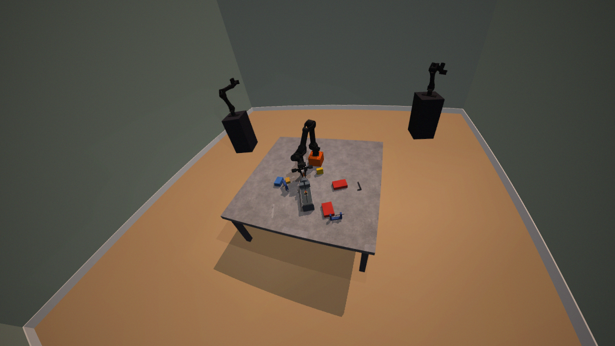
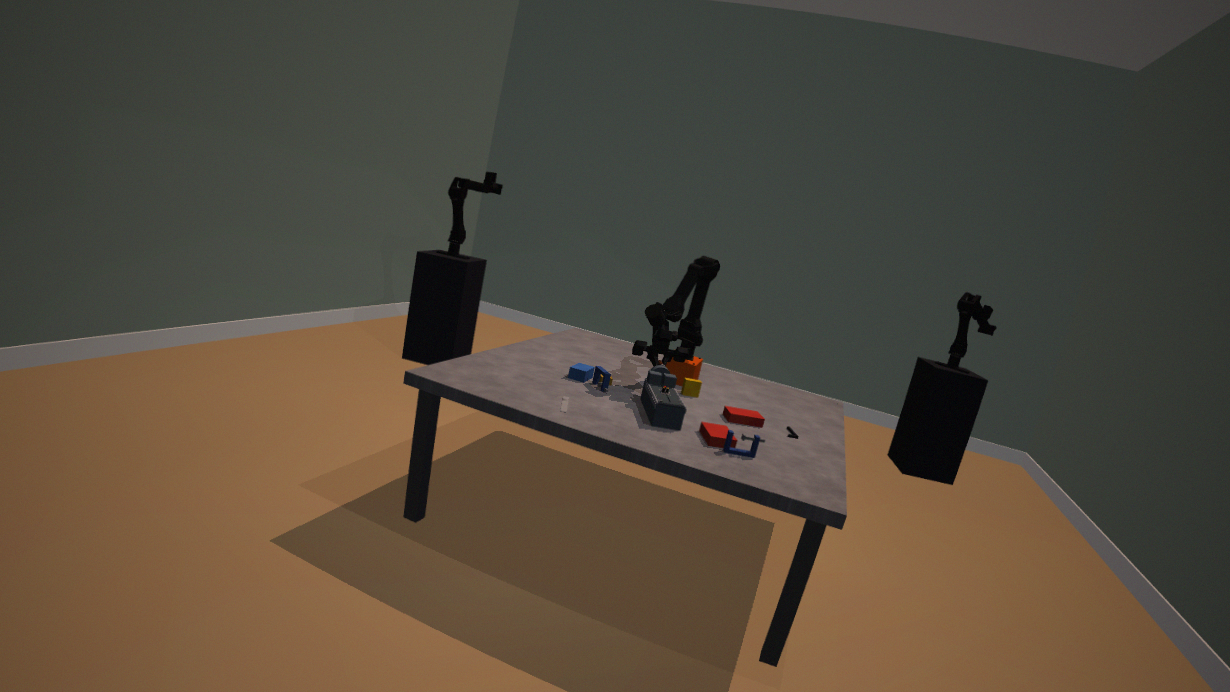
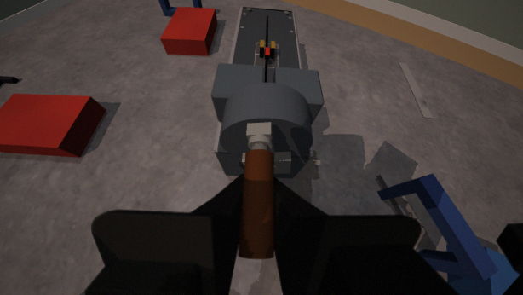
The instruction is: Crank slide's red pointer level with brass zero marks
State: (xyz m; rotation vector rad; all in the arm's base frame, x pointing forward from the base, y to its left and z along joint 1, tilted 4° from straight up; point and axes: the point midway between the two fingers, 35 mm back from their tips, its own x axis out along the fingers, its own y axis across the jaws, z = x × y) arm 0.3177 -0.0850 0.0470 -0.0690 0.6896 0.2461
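The grey machine (image 1: 306, 200) (image 2: 663, 409) (image 3: 266, 100) stands on the table, its slot running away from me in the wrist view. My gripper (image 1: 303, 175) (image 3: 255, 180) is shut on the brown crank handle (image 3: 257, 213), at the machine's near end. The handle points toward me, and the pale crank end (image 3: 259, 130) sits in front of the round housing. The red pointer (image 3: 267, 51) is between the two brass marks (image 3: 261, 48) (image 3: 272, 48) in the wrist view, seemingly toward their near ends. Exact level cannot be told. In the top and exterior views the pointer is too small to judge.
Red blocks (image 1: 339, 184) (image 1: 327, 208) (image 3: 47, 121) lie to one side. A blue clamp (image 3: 453, 222) and a blue block (image 1: 278, 181) (image 2: 580, 371) are on the other. A yellow block (image 1: 319, 170) (image 2: 691, 387) is near the orange arm base (image 1: 316, 159). A pale strip (image 3: 415, 89) lies beyond.
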